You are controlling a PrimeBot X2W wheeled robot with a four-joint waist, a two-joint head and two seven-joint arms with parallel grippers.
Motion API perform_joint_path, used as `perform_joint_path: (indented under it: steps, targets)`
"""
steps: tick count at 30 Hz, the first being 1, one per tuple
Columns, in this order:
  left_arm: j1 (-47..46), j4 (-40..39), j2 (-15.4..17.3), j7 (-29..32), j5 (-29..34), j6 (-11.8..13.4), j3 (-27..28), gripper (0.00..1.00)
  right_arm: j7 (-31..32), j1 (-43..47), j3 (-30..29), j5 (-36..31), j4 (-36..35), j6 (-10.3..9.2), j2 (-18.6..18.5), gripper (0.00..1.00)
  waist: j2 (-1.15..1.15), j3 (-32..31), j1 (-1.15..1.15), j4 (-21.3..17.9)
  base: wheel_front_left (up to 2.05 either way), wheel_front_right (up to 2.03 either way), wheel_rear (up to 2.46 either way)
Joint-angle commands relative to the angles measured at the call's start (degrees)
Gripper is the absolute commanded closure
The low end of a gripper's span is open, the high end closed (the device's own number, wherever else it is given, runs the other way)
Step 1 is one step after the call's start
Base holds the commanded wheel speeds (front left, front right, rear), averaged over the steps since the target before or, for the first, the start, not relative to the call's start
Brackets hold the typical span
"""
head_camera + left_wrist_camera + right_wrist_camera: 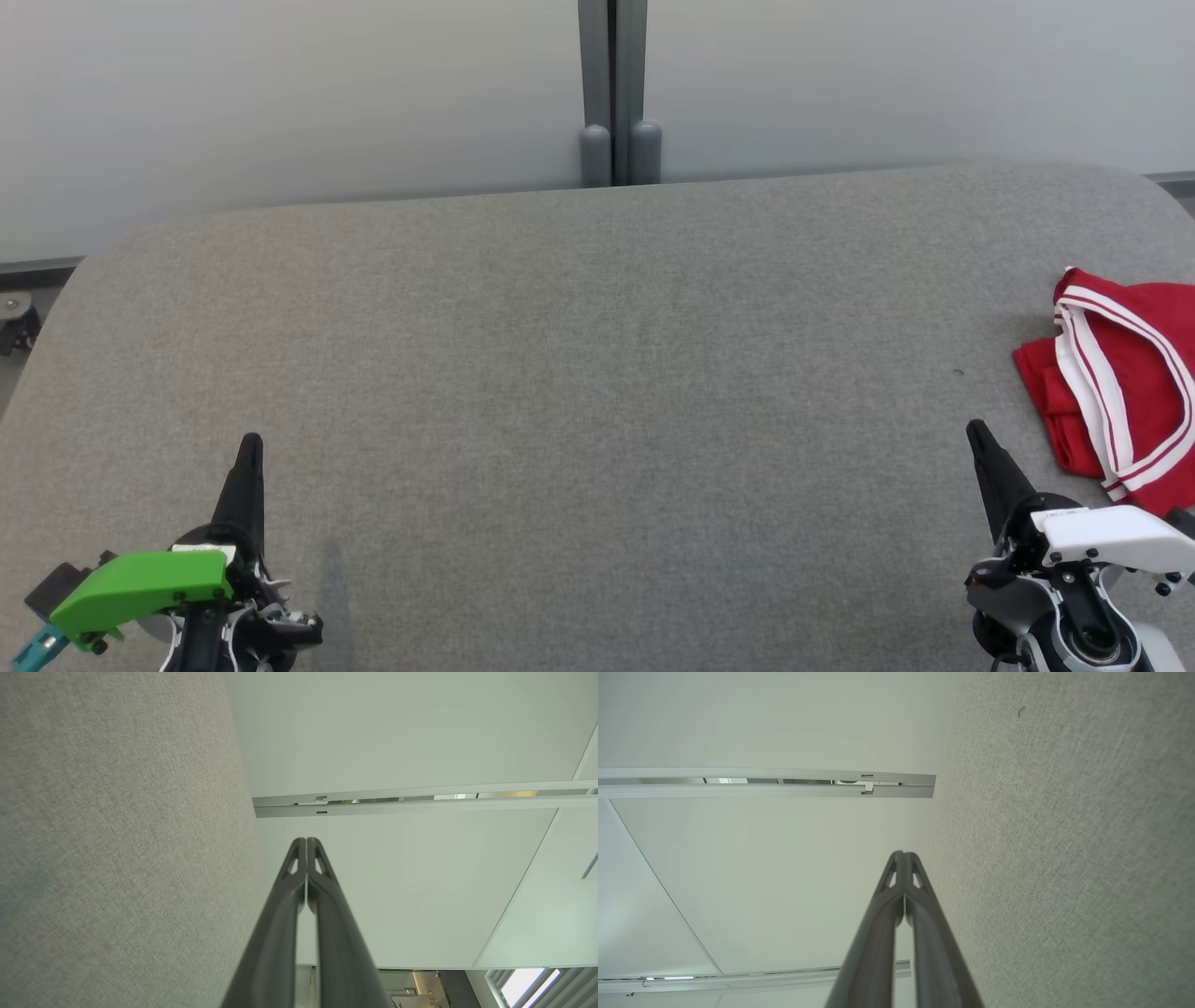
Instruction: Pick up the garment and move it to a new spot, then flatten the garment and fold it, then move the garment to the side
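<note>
Head view has the red garment [1120, 373] with white stripes lying folded at the table's [597, 373] right edge, partly out of frame. I'd guess it's either waiting for pickup or already set aside. Left gripper [249, 446] and right gripper [977, 431] hover over the table's near edge, both clenched on nothing, which looks like a parked pose clear of the cloth. No readable labels or writing anywhere.

The grey fabric-covered table [597, 373] carries one folded red garment [1134, 364] with white stripes, lying just past the right hand [975, 428], on its outer side.
</note>
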Motion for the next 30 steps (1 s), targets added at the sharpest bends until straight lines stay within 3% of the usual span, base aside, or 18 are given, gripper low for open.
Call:
perform_joint_path:
  steps: [1,30]
  targets:
    - [-1.2,-0.4,0.4,0.4,-1.1,0.1,0.3,1.0,0.3,-0.7,-0.2,1.2,-0.5,-0.02,-0.3,1.0,0.0,0.0,0.0,0.0,0.0,0.0,0.0]
    - [-1.2,-0.5,0.4,0.8,-2.5,0.1,0.4,1.0,0.8,-0.6,-0.3,2.6,-0.6,-0.02,-0.3,1.0,0.0,0.0,0.0,0.1,0.0,0.0,0.0]
